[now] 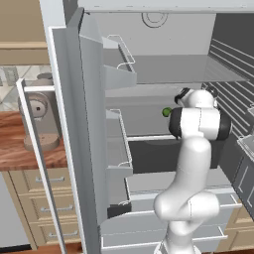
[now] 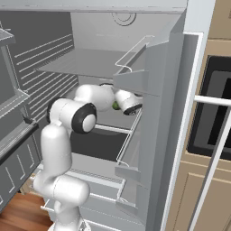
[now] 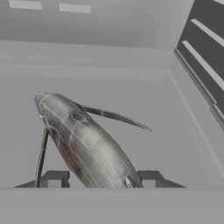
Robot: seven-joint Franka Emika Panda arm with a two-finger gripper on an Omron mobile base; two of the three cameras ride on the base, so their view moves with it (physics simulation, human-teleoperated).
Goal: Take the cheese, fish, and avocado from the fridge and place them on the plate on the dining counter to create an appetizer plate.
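The white robot arm reaches deep into the tall silver-grey fridge (image 1: 84,149), whose doors stand wide open. In the hand view, the two small dark finger tips (image 3: 55,177) stick up at the bottom, one on each side of the long grey-white fish (image 3: 83,142). The gripper (image 3: 103,179) has its jaws about half way open. The tail end of the fish sits right between the tips, and the fish body slants up and away to the left of the jaws. It is hard to tell if the tips are pressing on the fish or just standing beside it, so I cannot say the fish is held. A thin pointed fin sticks out from the fish toward the right. A thin dark stick-like part runs down on the left, close to the left tip.

The fish lies on a flat grey fridge shelf (image 3: 166,131). Past the jaws is the plain grey back wall of the fridge. To the right of the jaws is a dark side wall with pale stripes (image 3: 203,39).

In the left base view, a small round dark green avocado (image 1: 166,112) peeks out just beside the robot's hand, on the same shelf. The arm's big white elbow hides most of the hand there. White wire door shelves (image 1: 121,54) hang on the open door, well apart from the jaws.
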